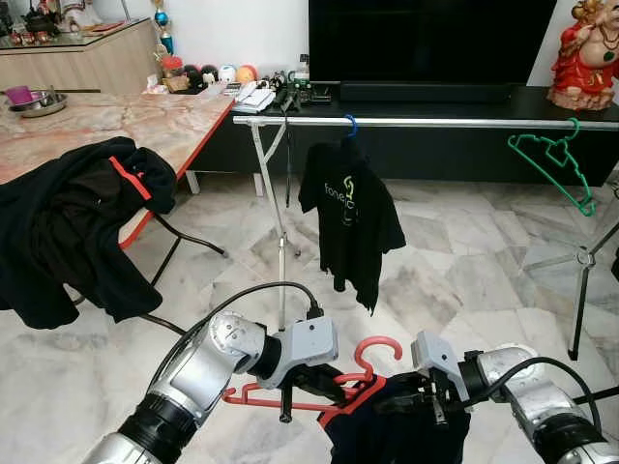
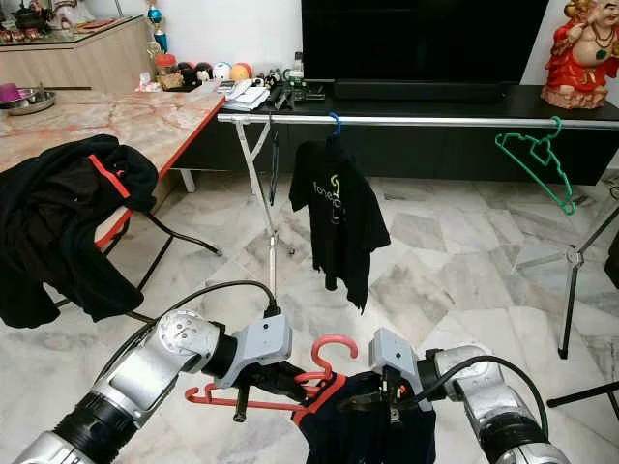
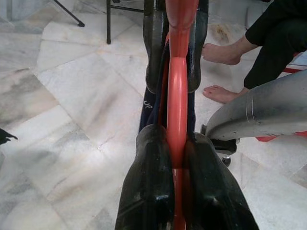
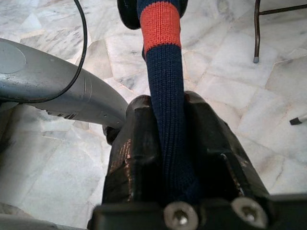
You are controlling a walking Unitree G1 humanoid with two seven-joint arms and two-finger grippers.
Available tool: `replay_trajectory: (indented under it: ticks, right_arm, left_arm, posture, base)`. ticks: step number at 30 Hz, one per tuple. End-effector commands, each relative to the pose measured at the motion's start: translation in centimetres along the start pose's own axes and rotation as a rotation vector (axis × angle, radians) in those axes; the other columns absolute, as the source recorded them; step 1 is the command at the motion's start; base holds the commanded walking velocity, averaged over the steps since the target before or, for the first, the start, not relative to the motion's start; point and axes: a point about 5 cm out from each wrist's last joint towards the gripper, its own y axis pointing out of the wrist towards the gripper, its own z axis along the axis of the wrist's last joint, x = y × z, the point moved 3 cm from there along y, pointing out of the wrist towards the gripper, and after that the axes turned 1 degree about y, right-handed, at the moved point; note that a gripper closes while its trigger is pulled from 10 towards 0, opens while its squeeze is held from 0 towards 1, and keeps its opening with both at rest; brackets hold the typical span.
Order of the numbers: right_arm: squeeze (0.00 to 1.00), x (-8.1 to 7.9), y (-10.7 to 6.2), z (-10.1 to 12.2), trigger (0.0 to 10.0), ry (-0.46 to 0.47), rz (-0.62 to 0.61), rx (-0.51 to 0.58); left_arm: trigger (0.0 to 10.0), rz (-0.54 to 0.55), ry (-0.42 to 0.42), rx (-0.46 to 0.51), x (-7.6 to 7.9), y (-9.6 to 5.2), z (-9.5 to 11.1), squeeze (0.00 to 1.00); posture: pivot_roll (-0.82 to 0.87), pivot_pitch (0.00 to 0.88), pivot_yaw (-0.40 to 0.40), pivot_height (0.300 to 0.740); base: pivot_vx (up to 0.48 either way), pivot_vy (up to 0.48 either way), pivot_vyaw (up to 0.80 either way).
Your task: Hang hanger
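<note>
Both claws were clamped low in front of the robot: the left gripper (image 1: 290,382) pinched the red hanger (image 1: 363,372) by its bar, the right gripper (image 1: 430,396) pinched the navy garment (image 4: 165,120) at its orange-banded collar edge. By my judgement the hanger was light, stiff and rather slick plastic, best held at the bar below the hook; the knit cloth was soft and would sag and slip. Ahead ran the silver rail (image 1: 435,123), where a black T-shirt (image 1: 350,217) hung with partly readable print, perhaps "fone". A green hanger (image 1: 556,159) hung further along.
</note>
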Motion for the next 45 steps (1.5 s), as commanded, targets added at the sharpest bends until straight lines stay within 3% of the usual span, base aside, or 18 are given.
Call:
replay_trajectory:
  ticks: [1, 6, 7, 15, 21, 26, 27, 30, 33, 36, 38, 41, 42, 43, 44, 45]
  right_arm:
    - [0.0, 0.1, 0.2, 0.2, 0.0, -0.006, 0.0, 0.004]
    - [0.0, 0.1, 0.2, 0.1, 0.0, -0.006, -0.003, -0.002]
    - [0.0, 0.0, 0.2, 0.0, 0.0, -0.005, -0.003, -0.004]
    - [0.0, -0.1, 0.0, -0.6, 0.0, 0.002, -0.011, -0.022]
    - [0.0, -0.2, 0.0, -1.5, 0.0, 0.01, -0.038, -0.065]
    - [0.0, 0.3, -0.9, -1.6, 0.0, 0.035, -0.11, -0.035]
    - [0.0, 0.3, -0.9, -1.6, 0.0, 0.035, -0.11, -0.035]
    - [0.0, 0.7, -2.3, -1.9, 0.0, 0.051, -0.183, -0.024]
    - [0.0, 1.1, -3.4, -1.4, 0.0, 0.04, -0.223, 0.003]
    - [0.0, 1.9, -5.0, 0.0, 0.0, 0.009, -0.28, 0.049]
    - [0.0, 2.1, -5.4, 0.4, 0.0, -0.003, -0.291, 0.057]
    - [0.0, 2.6, -7.0, 2.2, 0.0, -0.06, -0.316, 0.086]
    - [0.0, 2.5, -7.5, 3.1, 0.0, -0.087, -0.302, 0.101]
    - [0.0, 2.3, -7.6, 3.6, 0.0, -0.108, -0.279, 0.107]
    - [0.0, 2.3, -7.6, 3.6, 0.0, -0.108, -0.279, 0.107]
    - [0.0, 1.8, -7.6, 4.5, 0.0, -0.141, -0.241, 0.115]
  left_arm:
    - [10.0, 0.057, 0.018, 0.005, -1.0, -0.7, 0.4, 0.0]
    - [10.0, 0.049, 0.012, 0.013, -0.9, -0.8, 0.4, 0.03]
    - [10.0, 0.055, 0.008, 0.014, -1.0, -0.8, 0.3, 1.0]
    - [10.0, 0.05, -0.018, -0.006, -0.9, -1.7, -0.5, 1.0]
    - [10.0, 0.116, -0.045, -0.026, -1.7, -3.6, -1.3, 1.0]
    - [10.0, 0.337, -0.152, 0.031, -3.5, -7.1, -2.7, 1.0]
    - [10.0, 0.337, -0.152, 0.031, -3.5, -7.1, -2.7, 1.0]
    - [10.0, 0.46, -0.286, 0.074, -3.3, -9.8, -4.9, 1.0]
    - [10.0, 0.511, -0.368, 0.073, -2.4, -11.0, -6.9, 1.0]
    - [10.0, 0.54, -0.454, 0.037, -1.2, -10.8, -9.3, 1.0]
    - [10.0, 0.536, -0.467, 0.03, -0.8, -10.4, -9.8, 1.0]
    - [10.0, 0.518, -0.525, 0.034, 0.4, -8.5, -10.9, 1.0]
    - [10.0, 0.492, -0.513, 0.005, 1.0, -6.8, -11.2, 1.0]
    - [10.0, 0.474, -0.503, 0.014, 1.2, -5.7, -11.0, 0.0]
    - [10.0, 0.474, -0.503, 0.014, 1.2, -5.7, -11.0, 0.0]
    - [10.0, 0.464, -0.5, 0.046, 1.1, -4.3, -10.5, 0.0]
  posture:
    - [0.05, 0.025, 0.009, 0.74]
    - [0.05, 0.025, 0.01, 0.74]
    - [0.05, 0.025, 0.01, 0.74]
    - [0.05, 0.026, 0.009, 0.74]
    - [0.05, 0.028, 0.009, 0.74]
    - [0.05, 0.033, 0.009, 0.74]
    - [0.05, 0.033, 0.009, 0.74]
    - [0.05, 0.049, 0.009, 0.74]
    - [0.05, 0.056, 0.01, 0.74]
    - [0.05, 0.071, 0.01, 0.74]
    - [0.05, 0.072, 0.01, 0.74]
    - [0.03, 0.081, 0.01, 0.74]
    - [0.03, 0.084, 0.009, 0.74]
    - [0.02, 0.083, 0.009, 0.74]
    - [0.02, 0.083, 0.009, 0.74]
    - [0.01, 0.079, 0.01, 0.74]
  base:
    - [0.0, 0.0, 0.0]
    - [0.0, 0.0, 0.0]
    - [0.0, 0.0, 0.0]
    - [0.0, 0.0, 0.0]
    - [0.0, 0.0, 0.0]
    - [0.0, 0.0, 0.0]
    - [0.0, 0.0, 0.0]
    - [0.0, 0.0, 0.0]
    - [0.0, 0.0, 0.0]
    - [0.0, 0.0, 0.0]
    - [0.0, 0.0, 0.0]
    - [0.0, 0.0, 0.0]
    - [0.0, 0.0, 0.0]
    - [0.0, 0.0, 0.0]
    - [0.0, 0.0, 0.0]
    - [0.0, 0.0, 0.0]
